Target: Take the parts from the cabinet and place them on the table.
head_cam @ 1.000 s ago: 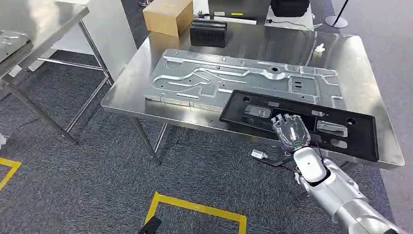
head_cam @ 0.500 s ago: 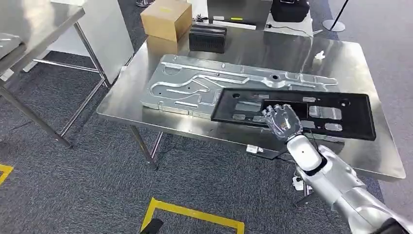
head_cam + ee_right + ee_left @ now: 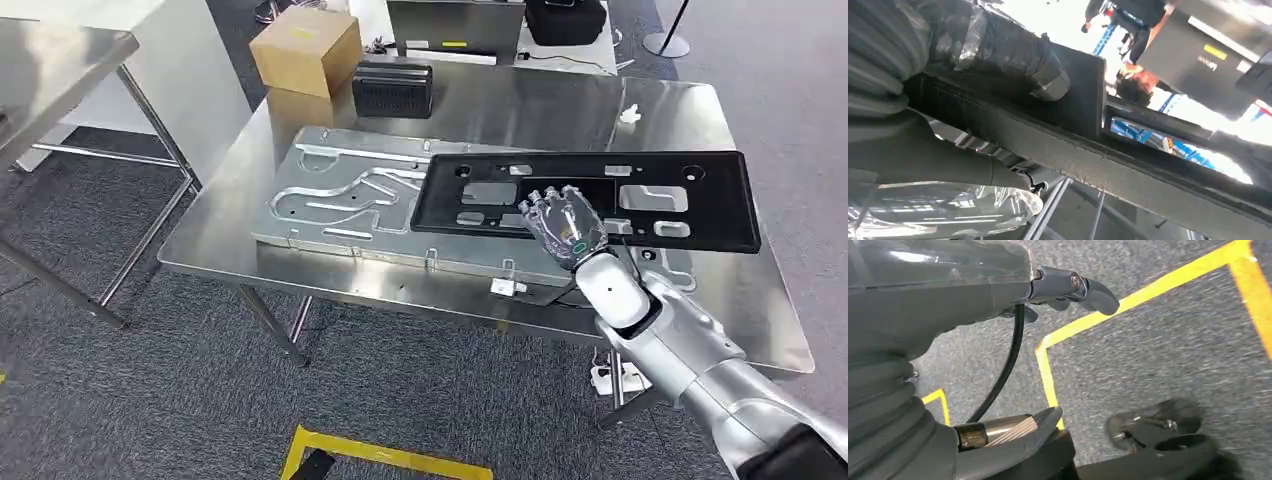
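Black panel (image 3: 590, 200) in right hand (image 3: 565, 225), fingers (image 3: 998, 55) gripping its near edge, over silver plate (image 3: 340, 195) on desk (image 3: 730, 310); left hand (image 3: 948, 315) fingers empty, apart

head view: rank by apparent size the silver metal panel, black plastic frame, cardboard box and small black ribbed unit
1. silver metal panel, partly covered by the frame
2. black plastic frame, held by the right hand
3. cardboard box
4. black ribbed unit
The box and unit sit farther away, so their true sizes are less sure.
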